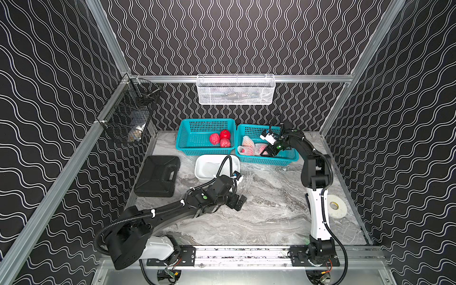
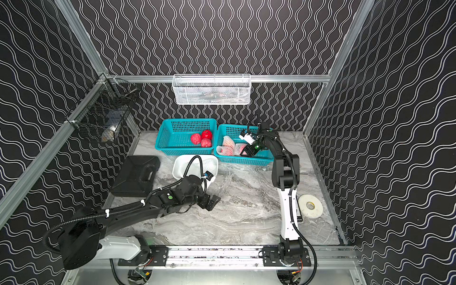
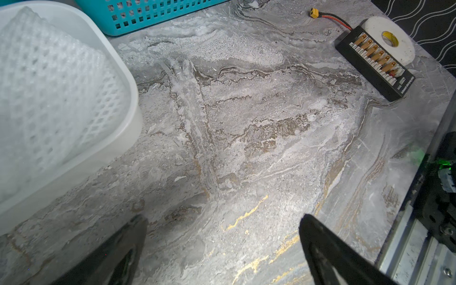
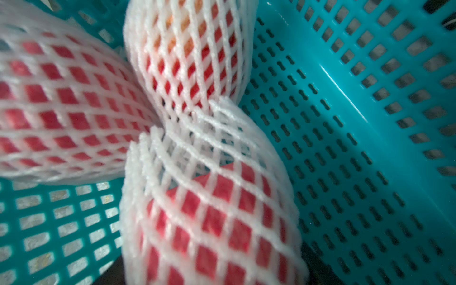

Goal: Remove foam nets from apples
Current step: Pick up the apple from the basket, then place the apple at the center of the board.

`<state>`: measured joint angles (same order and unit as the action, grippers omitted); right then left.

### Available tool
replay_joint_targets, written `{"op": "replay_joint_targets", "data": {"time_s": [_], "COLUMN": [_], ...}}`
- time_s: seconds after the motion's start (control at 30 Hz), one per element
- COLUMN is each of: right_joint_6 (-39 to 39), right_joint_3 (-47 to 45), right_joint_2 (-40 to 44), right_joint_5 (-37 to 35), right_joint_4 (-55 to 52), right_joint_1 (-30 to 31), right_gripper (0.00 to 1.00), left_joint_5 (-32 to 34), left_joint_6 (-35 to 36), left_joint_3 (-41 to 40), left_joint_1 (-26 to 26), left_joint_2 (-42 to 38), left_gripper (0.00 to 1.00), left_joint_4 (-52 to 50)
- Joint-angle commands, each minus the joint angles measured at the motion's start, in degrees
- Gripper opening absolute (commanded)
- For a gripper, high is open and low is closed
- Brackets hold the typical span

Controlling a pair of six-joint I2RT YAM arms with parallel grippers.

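Observation:
Three bare red apples (image 1: 220,139) lie in the left teal basket (image 1: 204,121). The right teal basket (image 1: 271,161) holds three apples still wrapped in white foam nets (image 1: 247,142). My right gripper (image 1: 267,151) reaches down into that basket. In the right wrist view its dark fingers hug both sides of the nearest netted apple (image 4: 209,222), with the other two netted apples (image 4: 61,111) just behind it. Empty foam nets (image 3: 54,98) lie in the white tub (image 1: 201,164). My left gripper (image 3: 222,219) hovers open over bare table beside the tub, holding nothing.
A black case (image 1: 158,176) lies at the left. A tape roll (image 1: 335,206) and a black connector board (image 3: 375,64) sit at the right edge. A white wire basket (image 1: 235,90) and a black wire basket (image 1: 128,116) hang on the walls.

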<state>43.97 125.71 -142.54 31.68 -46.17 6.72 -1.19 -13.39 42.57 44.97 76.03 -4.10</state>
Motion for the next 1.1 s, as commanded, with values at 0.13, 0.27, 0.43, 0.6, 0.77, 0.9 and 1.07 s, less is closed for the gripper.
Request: {"op": "replay_joint_targets", "data": {"time_s": [0.13,0.27,0.43,0.6,0.77,0.9,1.07], "right_joint_6": [-0.7,-1.3,-2.6,-3.4,-4.9,-7.7,-18.3], "right_joint_3": [-3.5,-6.8,-12.1,-16.3,-19.9,-24.9,-39.1], "right_joint_2": [3.3,6.0,11.3,16.8,22.5,29.8,42.4], "right_joint_5": [3.4,4.5,5.6,6.8,8.2,11.6,15.3], "right_joint_4": [4.6,7.4,11.6,13.4,14.0,16.6,28.8], "right_joint_1": [-0.2,-0.7,-1.4,-2.3,-2.6,-2.5,-1.1], "right_gripper": [0.60,0.59,0.59,0.59,0.60,0.60,0.62], "left_joint_5": [3.2,4.4,5.5,7.4,9.2,10.0,11.8], "left_joint_6": [1.3,1.6,1.3,1.4,2.0,2.0,1.3], "left_joint_3": [-0.2,-0.2,-0.7,-1.7,-2.1,-3.2,-6.3], "left_joint_1": [0.0,-0.1,-0.1,-0.1,-0.1,-0.1,-0.1], "left_joint_2": [-1.0,-1.5,-3.2,-5.9,-7.5,-8.7,-10.7], "left_gripper": [1.00,1.00,1.00,0.99,1.00,1.00,1.00], "left_joint_4": [-0.5,-1.2,-0.8,0.1,1.1,3.1,7.3]}}
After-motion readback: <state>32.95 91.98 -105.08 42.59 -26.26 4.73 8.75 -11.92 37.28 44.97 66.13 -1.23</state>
